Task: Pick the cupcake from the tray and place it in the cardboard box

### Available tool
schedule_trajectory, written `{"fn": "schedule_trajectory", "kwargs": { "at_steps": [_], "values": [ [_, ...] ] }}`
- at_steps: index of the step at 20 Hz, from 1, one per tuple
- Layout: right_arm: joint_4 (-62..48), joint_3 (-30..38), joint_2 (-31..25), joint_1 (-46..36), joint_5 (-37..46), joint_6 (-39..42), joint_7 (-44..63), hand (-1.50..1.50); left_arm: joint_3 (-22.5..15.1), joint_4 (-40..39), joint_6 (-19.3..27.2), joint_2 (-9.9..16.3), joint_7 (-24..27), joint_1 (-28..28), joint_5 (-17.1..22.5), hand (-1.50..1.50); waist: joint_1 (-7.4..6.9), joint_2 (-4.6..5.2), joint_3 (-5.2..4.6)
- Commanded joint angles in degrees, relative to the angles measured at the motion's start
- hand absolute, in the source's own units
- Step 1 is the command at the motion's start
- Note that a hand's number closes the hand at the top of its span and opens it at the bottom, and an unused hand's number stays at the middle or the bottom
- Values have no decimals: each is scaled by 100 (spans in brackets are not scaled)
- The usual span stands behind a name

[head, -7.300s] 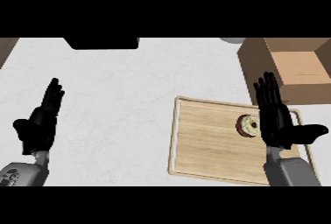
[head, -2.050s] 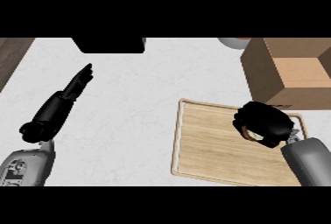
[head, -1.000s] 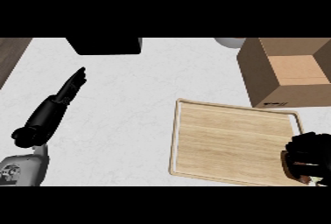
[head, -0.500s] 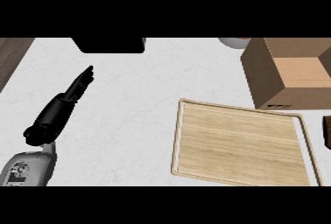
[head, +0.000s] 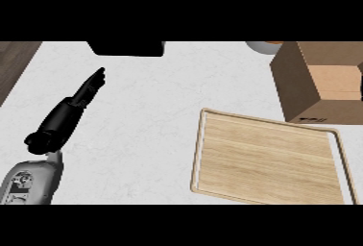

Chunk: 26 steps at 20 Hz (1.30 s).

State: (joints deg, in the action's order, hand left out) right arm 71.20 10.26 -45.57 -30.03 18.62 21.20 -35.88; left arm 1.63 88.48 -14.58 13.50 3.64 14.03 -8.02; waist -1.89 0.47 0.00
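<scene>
Cupcake out of sight; carrying step.
The pale wooden tray (head: 269, 161) lies bare; brown cardboard box (head: 322, 84) waits at one o'clock. Black left hand (head: 74, 108) rests, fingers straight together.

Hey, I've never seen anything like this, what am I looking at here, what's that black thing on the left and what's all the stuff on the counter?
This is one picture taken from a humanoid robot's head, looking steeply down at a white kitchen counter. The black shape on the left is the robot's left hand on a grey forearm, fingers straight, holding nothing. The right hand is out of view. On the counter lies a wooden tray with a raised rim; nothing shows on it, and no cupcake can be seen anywhere in the picture. Just beyond the tray's far right corner stands an open cardboard box. At the far edge are a dark block and part of a pale rounded object that I cannot identify.
</scene>
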Motion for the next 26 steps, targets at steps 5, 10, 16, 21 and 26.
{"fn": "schedule_trajectory", "kwargs": {
  "at_steps": [5, 10, 16, 21, 26],
  "values": [
    [-2006, -987, -469, -1108, 1553, -18, -521, 150, -109, -188, -79, -62, 53, 250, -51, 0, -217, 85, 3],
    [-3261, -1400, -498, -1550, 2176, -176, -1319, 150, -243, -307, 63, -204, 271, 164, -241, 0, -221, 105, 12],
    [-4210, -2000, -651, -2050, 2943, -234, -1456, 150, -57, -387, -37, -136, 175, 411, -53, 0, -329, 163, 15],
    [-4569, -2295, -540, -2012, 2945, -156, -2572, -150, -196, 50, -123, -198, -167, 316, 6, 0, -355, 118, 31],
    [-4741, -1598, -298, -2268, 1746, 497, -3094, -150, -124, -217, 32, -199, 114, 212, -120, 0, -222, 122, 32]
  ]
}}
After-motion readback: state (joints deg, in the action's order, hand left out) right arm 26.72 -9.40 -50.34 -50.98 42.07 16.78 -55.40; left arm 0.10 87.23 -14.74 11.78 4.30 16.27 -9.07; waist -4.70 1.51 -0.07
